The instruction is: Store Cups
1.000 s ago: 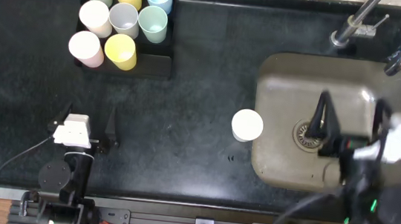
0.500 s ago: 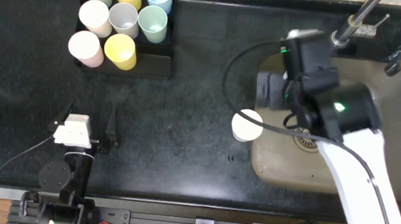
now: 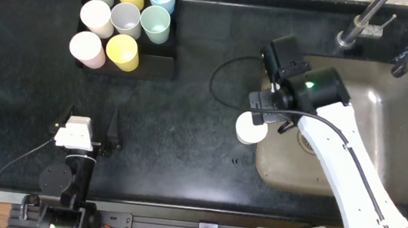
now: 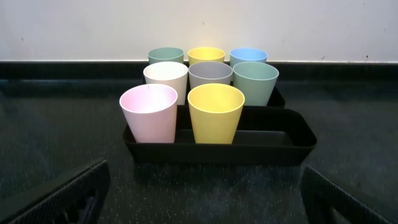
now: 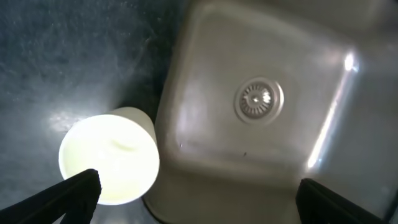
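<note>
Top view: right pincer (image 3: 268,115) swung over white cup (image 3: 250,129).

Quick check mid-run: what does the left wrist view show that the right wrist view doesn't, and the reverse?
Left wrist view: a black tray holding eight cups, with one front slot empty. Right wrist view: a white cup standing upright on the countertop beside the sink, plus the drain. Shared: the dark countertop.
</note>
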